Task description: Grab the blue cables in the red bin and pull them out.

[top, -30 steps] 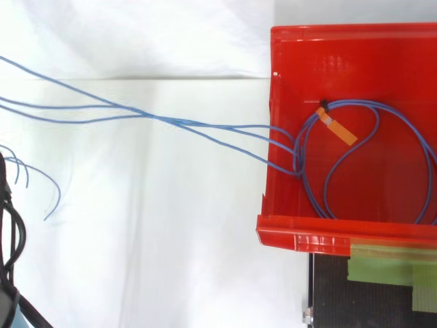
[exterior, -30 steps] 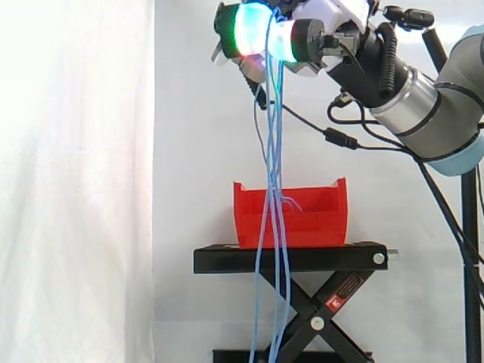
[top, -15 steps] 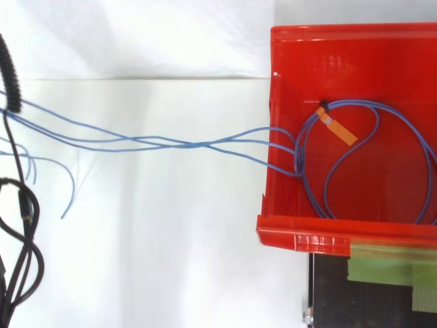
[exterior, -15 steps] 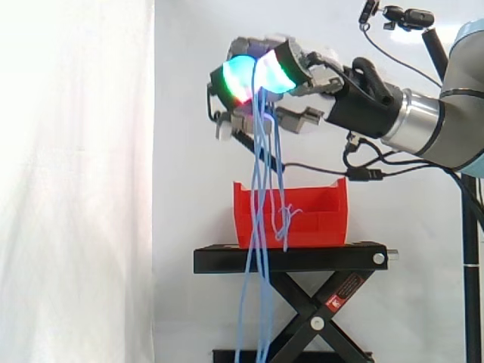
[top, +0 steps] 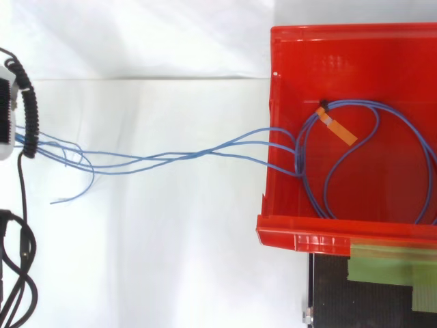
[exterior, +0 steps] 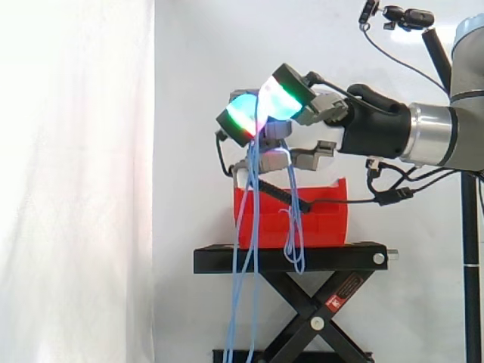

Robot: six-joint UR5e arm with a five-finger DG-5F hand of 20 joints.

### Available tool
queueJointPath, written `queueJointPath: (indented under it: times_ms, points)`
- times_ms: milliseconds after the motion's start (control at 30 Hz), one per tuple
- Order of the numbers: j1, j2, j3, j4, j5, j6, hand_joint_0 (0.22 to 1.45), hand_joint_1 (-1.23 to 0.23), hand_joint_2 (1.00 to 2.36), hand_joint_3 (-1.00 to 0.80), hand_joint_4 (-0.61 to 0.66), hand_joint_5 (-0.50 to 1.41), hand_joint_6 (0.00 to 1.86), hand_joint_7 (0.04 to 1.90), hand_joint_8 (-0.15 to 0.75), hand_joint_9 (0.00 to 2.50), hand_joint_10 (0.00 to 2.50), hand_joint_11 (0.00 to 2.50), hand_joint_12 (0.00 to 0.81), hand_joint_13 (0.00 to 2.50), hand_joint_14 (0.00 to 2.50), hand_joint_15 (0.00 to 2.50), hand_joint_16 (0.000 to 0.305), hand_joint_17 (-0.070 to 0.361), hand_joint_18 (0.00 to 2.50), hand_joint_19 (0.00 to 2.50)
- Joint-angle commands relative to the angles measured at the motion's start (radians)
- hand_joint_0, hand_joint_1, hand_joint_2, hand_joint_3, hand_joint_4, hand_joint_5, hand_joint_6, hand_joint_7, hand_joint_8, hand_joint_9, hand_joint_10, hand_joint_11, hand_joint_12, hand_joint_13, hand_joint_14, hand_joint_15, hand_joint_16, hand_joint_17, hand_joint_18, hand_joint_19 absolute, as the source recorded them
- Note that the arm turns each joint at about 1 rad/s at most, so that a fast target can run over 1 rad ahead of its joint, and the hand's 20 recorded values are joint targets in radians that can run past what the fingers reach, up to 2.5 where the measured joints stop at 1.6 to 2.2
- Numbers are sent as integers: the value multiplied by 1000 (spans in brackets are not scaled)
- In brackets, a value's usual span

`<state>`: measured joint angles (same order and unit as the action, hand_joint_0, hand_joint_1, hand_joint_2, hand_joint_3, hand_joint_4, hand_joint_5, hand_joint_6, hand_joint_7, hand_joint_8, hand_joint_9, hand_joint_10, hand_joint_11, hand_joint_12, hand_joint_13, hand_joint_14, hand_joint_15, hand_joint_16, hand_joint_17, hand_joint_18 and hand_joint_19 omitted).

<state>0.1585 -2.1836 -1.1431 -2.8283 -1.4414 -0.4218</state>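
Several thin blue cables (exterior: 255,198) hang from my hand (exterior: 321,115), which hovers well out from the red bin (exterior: 321,221). The glowing fingertips (exterior: 240,119) are curled and pinch the strands between them. The long ends drop past the stand towards the floor, and a short loop (exterior: 293,242) dangles in front of the bin. From above, the cables (top: 177,156) run left out of the bin (top: 300,55) across the white ground. A coil (top: 382,130) with an orange tag (top: 339,130) still lies on the bin floor.
The bin rests on a black scissor stand (exterior: 291,259) before a white curtain (exterior: 76,181). Green tape (top: 389,263) marks the stand top beside the bin. A dark pole (exterior: 470,249) rises at the right edge.
The hand has come down a little, still well out from the bin. The cables still hang loosely, and a loop now sags in front of the bin.
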Motion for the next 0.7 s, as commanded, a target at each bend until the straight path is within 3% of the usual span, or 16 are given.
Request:
queueJointPath:
  times_ms: [0,133,367,433,467,667]
  points:
    - [3,-1,0,-63,21,68,958,-965,1012,-685,-96,368,1540,347,219,516,2500,1093,314,1249,13,1420,48,109,763,719]
    - [10,-1,0,-140,53,142,954,-969,1011,-667,-101,379,1533,354,212,516,2500,1103,311,1248,13,1419,49,109,759,719]
    - [21,-1,-1,-211,96,235,949,-974,1011,-643,-107,396,1526,368,214,521,2500,1099,314,1246,14,1416,49,110,758,722]
    - [27,-1,-1,-247,111,275,948,-974,1011,-645,-99,397,1525,368,216,524,2500,1112,315,1246,13,1423,49,110,758,722]
    - [36,-1,0,-315,139,334,949,-973,1011,-662,-91,396,1523,369,215,525,2500,1107,316,1243,13,1426,49,109,756,729]
    - [39,-1,-1,-329,150,358,933,-948,1010,-705,-53,379,1517,378,214,525,2500,1102,314,1246,13,1418,49,110,754,731]
